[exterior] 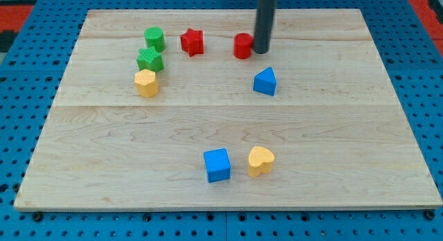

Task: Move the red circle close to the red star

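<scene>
The red circle (242, 46) lies on the wooden board (332, 130) near the view's top, right of centre. The red star (192, 41) lies to its left, a block's width or so of bare board between them. My tip (261, 51) is the lower end of a dark rod that comes down from the view's top edge. It stands right against the red circle's right side, touching or nearly touching it.
A green circle (154, 39), a green star-like block (149, 60) and a yellow hexagon-like block (146, 82) cluster left of the red star. A blue triangle-like block (265, 82) lies below my tip. A blue cube (217, 165) and a yellow heart (260, 160) lie near the view's bottom.
</scene>
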`<state>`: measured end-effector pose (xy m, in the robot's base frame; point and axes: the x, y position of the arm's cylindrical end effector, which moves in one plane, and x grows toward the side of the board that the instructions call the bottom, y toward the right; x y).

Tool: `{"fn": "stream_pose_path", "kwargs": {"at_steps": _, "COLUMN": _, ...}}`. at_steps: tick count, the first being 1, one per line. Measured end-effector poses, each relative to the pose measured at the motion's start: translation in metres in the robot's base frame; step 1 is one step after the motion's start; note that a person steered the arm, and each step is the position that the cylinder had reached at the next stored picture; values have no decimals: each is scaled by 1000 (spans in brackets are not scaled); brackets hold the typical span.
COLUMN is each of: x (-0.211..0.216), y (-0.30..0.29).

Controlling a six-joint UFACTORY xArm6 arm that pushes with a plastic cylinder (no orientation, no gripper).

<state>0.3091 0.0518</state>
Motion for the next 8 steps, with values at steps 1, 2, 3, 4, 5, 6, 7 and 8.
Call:
{"fn": "stream_pose_path", "kwargs": {"at_steps": 1, "x": 0, "y": -22}}
{"fn": "stream_pose_path", "kwargs": {"at_steps": 2, "x": 0, "y": 15}}
{"fn": "stream_pose_path", "kwargs": {"at_steps": 3, "x": 7, "y": 78}}
{"fn": "stream_pose_path", "kwargs": {"at_steps": 4, "x": 22, "y": 118}}
{"fn": "stream_pose_path", "kwargs": {"at_steps": 5, "x": 27, "y": 132}}
{"fn": "stream_pose_path", "kwargs": {"at_steps": 6, "x": 27, "y": 138}}
{"fn": "stream_pose_path", "kwargs": {"at_steps": 7, "x": 27, "y": 138}}
{"fn": "stream_pose_path", "kwargs": {"at_steps": 8, "x": 37, "y": 132}}
